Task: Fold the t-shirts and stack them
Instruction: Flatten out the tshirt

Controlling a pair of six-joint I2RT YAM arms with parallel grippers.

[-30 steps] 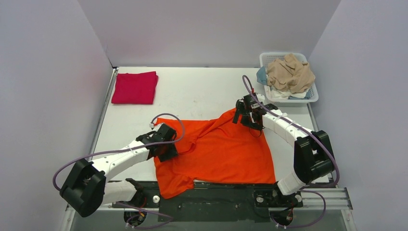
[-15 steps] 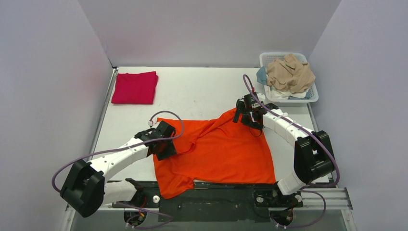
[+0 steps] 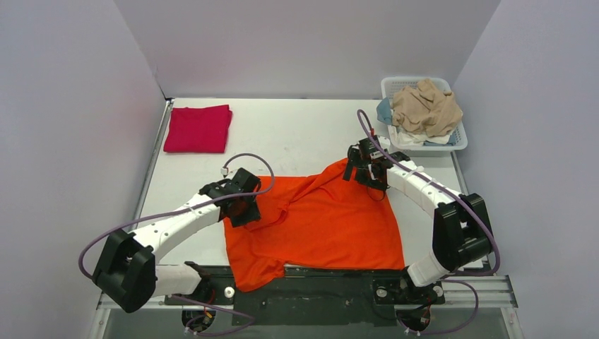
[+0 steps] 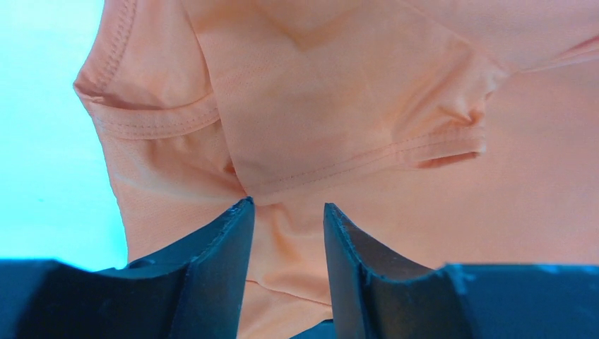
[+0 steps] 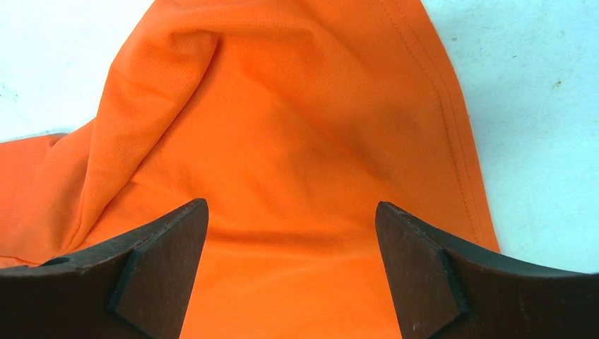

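Left end effector (image 4: 282, 208): fingers narrowly apart, nothing pinched; left sleeve seam directly below.
Shirt (image 3: 325, 226): orange, thin mesh knit, rumpled; spread near-centre on tabletop (image 3: 297, 134), near hem hanging over its edge.
Right end effector (image 5: 291, 205): fingers wide apart, straddling the raised far-right corner with its stitched hem.
Reach: each arm likely takes its own side.

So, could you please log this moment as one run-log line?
orange shirt: spread, unfolded | left gripper: open, over shirt's left edge | right gripper: open, over far corner | red shirt: folded, far-left
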